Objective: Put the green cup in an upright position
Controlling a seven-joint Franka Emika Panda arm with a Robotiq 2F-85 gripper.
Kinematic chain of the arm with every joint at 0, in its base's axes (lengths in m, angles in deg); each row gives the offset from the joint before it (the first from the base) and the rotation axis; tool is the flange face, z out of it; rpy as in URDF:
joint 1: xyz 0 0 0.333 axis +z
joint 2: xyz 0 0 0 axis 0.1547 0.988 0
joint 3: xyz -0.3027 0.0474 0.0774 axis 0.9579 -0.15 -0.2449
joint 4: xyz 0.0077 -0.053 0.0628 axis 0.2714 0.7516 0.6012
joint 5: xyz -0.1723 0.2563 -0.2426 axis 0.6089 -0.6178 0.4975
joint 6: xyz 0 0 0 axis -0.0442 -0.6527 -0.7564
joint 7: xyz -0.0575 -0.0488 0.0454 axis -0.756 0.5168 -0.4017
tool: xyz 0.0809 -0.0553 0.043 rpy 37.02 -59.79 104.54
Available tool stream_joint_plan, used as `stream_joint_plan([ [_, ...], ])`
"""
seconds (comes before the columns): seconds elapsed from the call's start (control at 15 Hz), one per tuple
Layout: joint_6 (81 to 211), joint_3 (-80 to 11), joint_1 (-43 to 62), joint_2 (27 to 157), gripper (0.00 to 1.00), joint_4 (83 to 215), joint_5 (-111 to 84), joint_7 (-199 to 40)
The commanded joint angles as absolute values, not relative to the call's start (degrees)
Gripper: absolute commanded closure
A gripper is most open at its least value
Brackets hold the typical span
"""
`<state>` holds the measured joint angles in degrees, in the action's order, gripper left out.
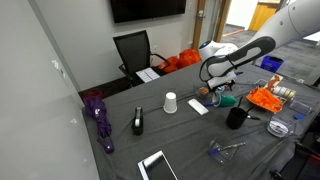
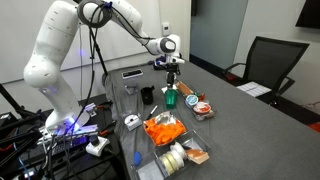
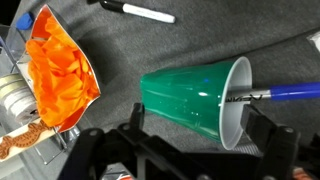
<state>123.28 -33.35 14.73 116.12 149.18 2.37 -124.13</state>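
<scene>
Gripper (image 3: 198, 128) is open, jaws spread wide and holding nothing. It hovers just over the green cup (image 3: 195, 98) with one finger on each side, and no contact shows.

The cup lies on its side on the grey table (image 1: 190, 140). Its mouth faces the blue pen (image 3: 285, 92) and its base points toward the orange bundle (image 3: 62, 80). Not upright yet, so the task looks barely started.

Risks from here:
- The cup is tapered and round, with smooth-looking plastic. Jaws closing across the cone could squeeze it out toward the narrow end or set it rolling.
- The pen tip sits at the mouth and seems just inside. Lifting or tipping could drag the pen along or catch it under the rim, and the cup would stand crooked.
- A thin wall may flex if gripped near the mouth, so mid-body looks safer.
- Rotating toward the base end brings the fingers close to the orange bundle.

Around it:
- A black marker (image 3: 140, 10) lies beyond the cup, apart from it.
- In an exterior view, a black mug (image 1: 236, 117) stands near the cup and could get bumped when the cup swings up.
- A white cup (image 1: 171, 103) sits farther off, well apart and no obstacle.
</scene>
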Motion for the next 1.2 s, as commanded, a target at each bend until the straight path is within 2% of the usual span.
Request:
stream_joint_plan([
  [0.0, 121.51, -30.99, 16.62, 118.26, 0.0, 147.07, 3.7, -123.4],
  [0.73, 107.22, -27.33, 21.35, 121.93, 0.0, 142.48, 12.16, -133.0],
  [1.13, 107.15, -27.37, 20.23, 122.86, 0.0, 141.8, 14.31, -133.35],
])
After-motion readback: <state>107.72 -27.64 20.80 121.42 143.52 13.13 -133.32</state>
